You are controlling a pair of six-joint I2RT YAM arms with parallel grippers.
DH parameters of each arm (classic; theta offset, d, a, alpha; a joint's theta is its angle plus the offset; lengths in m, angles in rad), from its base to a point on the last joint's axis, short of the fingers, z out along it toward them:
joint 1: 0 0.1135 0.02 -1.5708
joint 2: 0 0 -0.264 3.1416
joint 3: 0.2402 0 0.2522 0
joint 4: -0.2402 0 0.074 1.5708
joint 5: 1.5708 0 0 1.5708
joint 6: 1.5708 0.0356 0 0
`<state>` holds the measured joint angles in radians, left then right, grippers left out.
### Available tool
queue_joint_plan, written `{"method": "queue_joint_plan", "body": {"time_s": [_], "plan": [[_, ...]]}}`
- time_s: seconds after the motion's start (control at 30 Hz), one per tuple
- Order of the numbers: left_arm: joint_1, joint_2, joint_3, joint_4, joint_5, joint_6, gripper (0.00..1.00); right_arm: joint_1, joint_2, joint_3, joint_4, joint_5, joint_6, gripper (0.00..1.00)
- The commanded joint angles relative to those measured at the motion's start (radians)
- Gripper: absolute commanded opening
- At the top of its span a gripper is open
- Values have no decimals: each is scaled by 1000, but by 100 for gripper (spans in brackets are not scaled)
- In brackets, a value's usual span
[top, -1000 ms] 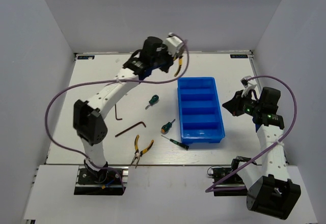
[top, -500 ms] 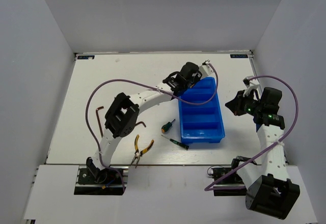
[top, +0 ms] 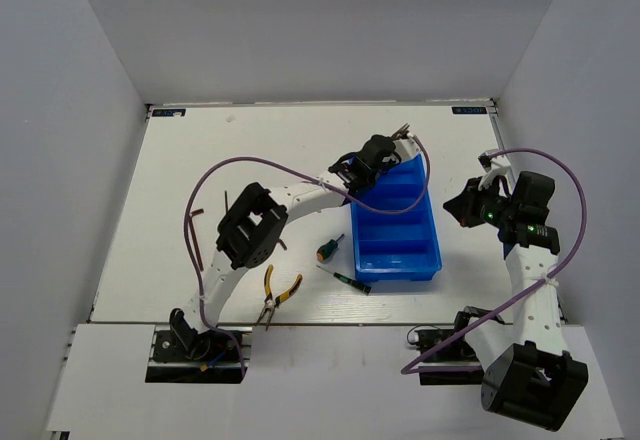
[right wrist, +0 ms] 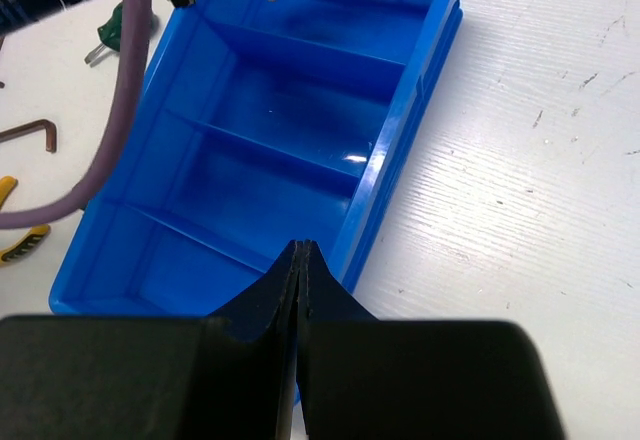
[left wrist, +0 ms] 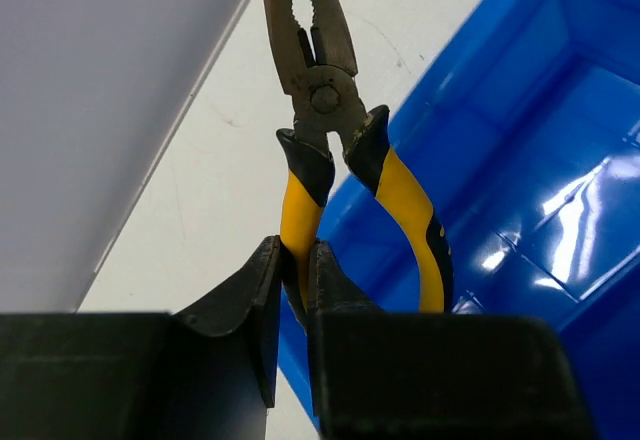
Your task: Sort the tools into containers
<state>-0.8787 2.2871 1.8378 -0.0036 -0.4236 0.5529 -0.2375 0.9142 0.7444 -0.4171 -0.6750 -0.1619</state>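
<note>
My left gripper (top: 390, 150) is shut on one handle of the yellow-handled pliers (left wrist: 320, 90), whose steel nose (top: 403, 132) points right, past the far edge of the blue tray (top: 432, 250) near its far right corner. In the left wrist view the gripper (left wrist: 293, 250) holds them above the tray's rim (left wrist: 470, 70). My right gripper (top: 462, 208) is shut and empty to the right of the tray; its wrist view shows it (right wrist: 300, 245) above the tray's long wall (right wrist: 400, 130). The second pliers (top: 275, 295), a green-handled screwdriver (top: 327, 250) and a thin dark screwdriver (top: 345, 278) lie left of the tray.
A dark hex key (top: 195, 235) lies at the left; another shows in the right wrist view (right wrist: 30, 132), near a second green screwdriver (right wrist: 115, 25). All of the tray's compartments that show hold nothing. White walls enclose the table.
My left arm has swung from the far middle of the table rightwards with the pliers to the tray's far edge. The right arm has not moved.
</note>
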Motion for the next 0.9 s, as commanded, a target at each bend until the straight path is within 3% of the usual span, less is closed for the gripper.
{"method": "queue_joint_plan", "body": {"time_s": [0.0, 0.07, 0.17, 0.23, 0.5, 0.57, 0.6, 0.67, 0.7, 0.73, 0.77, 0.8, 0.83, 0.87], "plan": [[-23, -32, -9, 47, -20, -16, 1, -11, -3, 29, 14, 3, -7, 0], [-23, -32, -9, 57, -29, -16, 19, -11, -6, 29, 11, 3, -8, 0], [-23, -32, -9, 57, -29, -16, 28, -14, -5, 29, 14, 3, -5, 0], [-23, -32, -9, 57, -38, -16, 43, -16, -5, 29, 14, 2, -5, 0], [-32, -80, -35, 47, -47, -56, 48, -26, -8, 26, 15, -8, -1, 0], [-42, -152, -63, 37, -47, -83, 42, -28, -8, 24, 17, -11, -1, 0], [-42, -184, -93, 37, -47, -140, 34, -29, -6, 24, 17, -15, -4, 10], [-42, -289, -117, -60, -67, -247, 0, -31, -3, 24, 11, -32, -10, 62], [-22, -328, -138, -134, -67, -419, 0, -36, 2, 24, 8, -52, -14, 81], [-22, -371, -161, -215, -67, -529, 0, -34, 6, 30, 0, -90, -25, 90], [-13, -420, -198, -371, -79, -632, 0, -34, 24, 38, -44, -107, -57, 85], [-13, -528, -318, -428, -93, -731, 0, -36, 29, 44, -60, -144, -68, 62], [-13, -584, -390, -484, -102, -922, 6, -34, 44, 62, -69, -170, -79, 21], [-13, -638, -470, -545, -86, -996, 19, -34, 51, 70, -93, -175, -86, 0]]}}
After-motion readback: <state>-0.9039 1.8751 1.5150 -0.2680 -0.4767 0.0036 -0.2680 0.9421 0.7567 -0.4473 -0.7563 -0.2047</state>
